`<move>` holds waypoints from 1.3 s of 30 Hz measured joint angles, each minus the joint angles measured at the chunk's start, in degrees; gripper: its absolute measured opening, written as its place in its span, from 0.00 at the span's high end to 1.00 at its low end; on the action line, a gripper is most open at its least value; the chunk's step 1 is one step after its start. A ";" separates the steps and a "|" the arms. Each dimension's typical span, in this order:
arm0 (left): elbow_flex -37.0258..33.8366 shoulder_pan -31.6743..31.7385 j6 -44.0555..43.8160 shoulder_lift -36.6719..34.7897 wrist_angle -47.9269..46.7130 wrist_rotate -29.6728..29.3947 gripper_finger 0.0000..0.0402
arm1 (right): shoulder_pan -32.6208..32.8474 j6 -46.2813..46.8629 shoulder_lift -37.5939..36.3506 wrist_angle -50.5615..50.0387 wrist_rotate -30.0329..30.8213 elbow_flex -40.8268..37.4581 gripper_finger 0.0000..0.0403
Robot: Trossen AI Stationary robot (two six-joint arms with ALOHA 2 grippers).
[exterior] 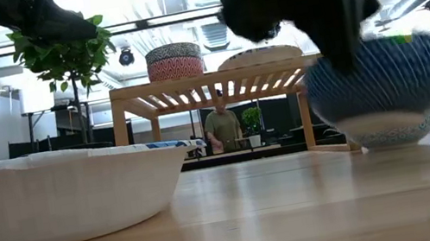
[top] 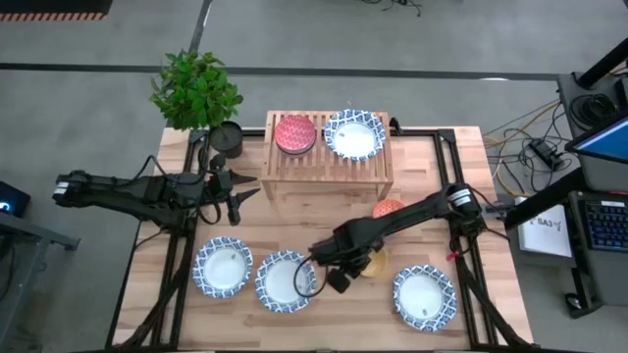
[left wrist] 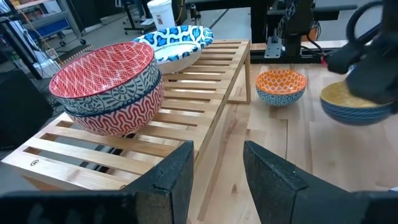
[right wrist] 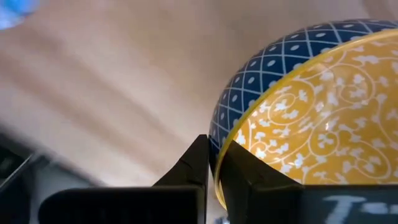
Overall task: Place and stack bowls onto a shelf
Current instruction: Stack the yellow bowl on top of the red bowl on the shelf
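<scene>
My right gripper [top: 355,261] is shut on a small bowl [top: 377,263], yellow inside and blue outside, mid-table in front of the shelf [top: 329,169]. My left gripper [top: 245,188] hangs open beside the shelf's left end and touches nothing. On the slatted shelf top sit two nested small bowls [left wrist: 109,84], pink-red and grey, and one wide blue-rimmed bowl [top: 354,135]. A small orange bowl [top: 388,208] rests on the table near the shelf's right leg. Three wide blue-rimmed bowls [top: 223,267] [top: 286,281] [top: 425,297] lie along the near side. My right gripper pinches the bowl's rim [right wrist: 231,149], with one finger [right wrist: 193,168] outside the blue wall and the other inside on the yellow face. The fingers come from above, on the bowl's side toward the table's left. The bowl [exterior: 381,93] is lifted clear, just above the table.
A dark plant pot [top: 226,137] with a leafy plant [top: 194,88] stands at the far left, beside the shelf. A person [exterior: 222,128] shows in the room beyond the table. Bare wood lies between the shelf front and the near row of bowls.
</scene>
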 joint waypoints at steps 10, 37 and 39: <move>0.00 0.00 0.02 -0.01 -0.01 0.01 0.69 | 0.43 -18.25 -0.08 -2.60 3.41 16.66 0.97; 0.00 0.02 0.73 -0.28 0.00 -0.02 0.69 | -9.42 -110.81 -0.93 0.22 57.51 34.89 0.97; 0.00 0.02 1.02 -0.28 0.00 -0.02 0.69 | -10.55 -116.34 -0.93 2.25 58.21 34.87 0.97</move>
